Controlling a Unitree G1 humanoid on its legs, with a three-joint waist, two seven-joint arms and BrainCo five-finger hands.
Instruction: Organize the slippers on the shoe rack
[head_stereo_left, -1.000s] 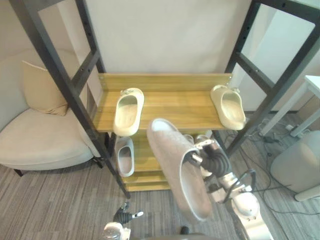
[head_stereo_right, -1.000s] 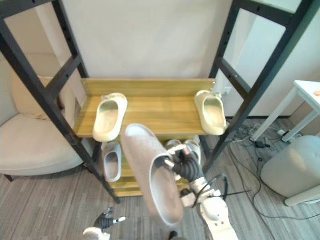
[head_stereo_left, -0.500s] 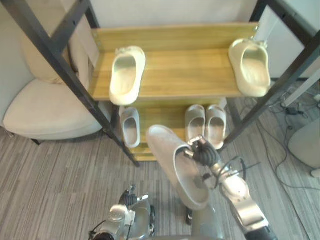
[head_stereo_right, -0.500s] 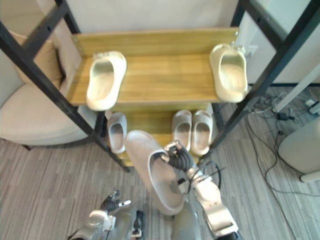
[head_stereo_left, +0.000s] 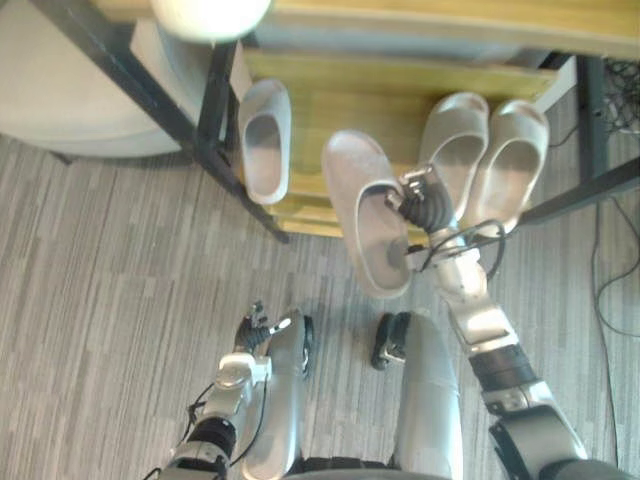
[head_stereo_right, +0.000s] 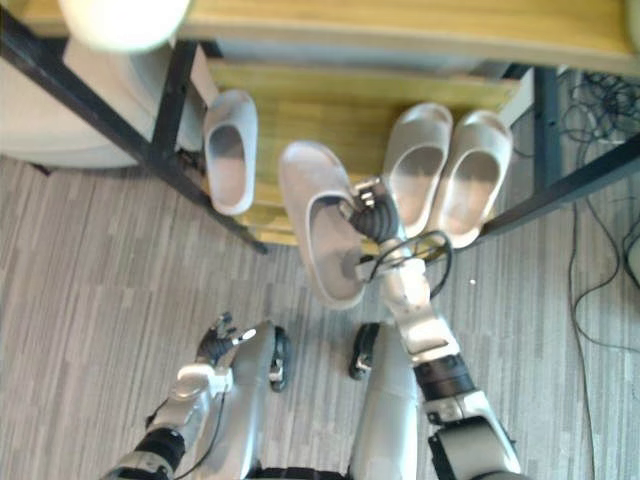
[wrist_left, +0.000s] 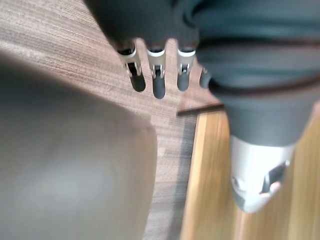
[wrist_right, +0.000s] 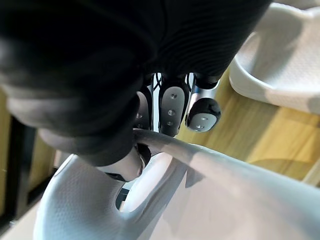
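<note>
The grey slipper (head_stereo_left: 365, 225) hangs in the air just in front of the shoe rack's (head_stereo_left: 350, 82) low shelf. The right hand (head_stereo_left: 422, 203) has its fingers curled tight round the slipper's rim. On that shelf sit one small slipper (head_stereo_left: 265, 140) and a pair (head_stereo_left: 455, 150). The left hand (head_stereo_left: 258, 325) hangs well away from the rack, over the floor, with loose fingers and nothing in it.

Grey-brown striped carpet floor (head_stereo_left: 100, 300) across whole lower part, stripes running diag. Cream armchair (head_stereo_left: 60, 100) at upper left, rounded seat edge, standing on carpet. Tangle of thin black cables (head_stereo_right: 600, 110) on floor at upper right, w/ even soft light throughout.
</note>
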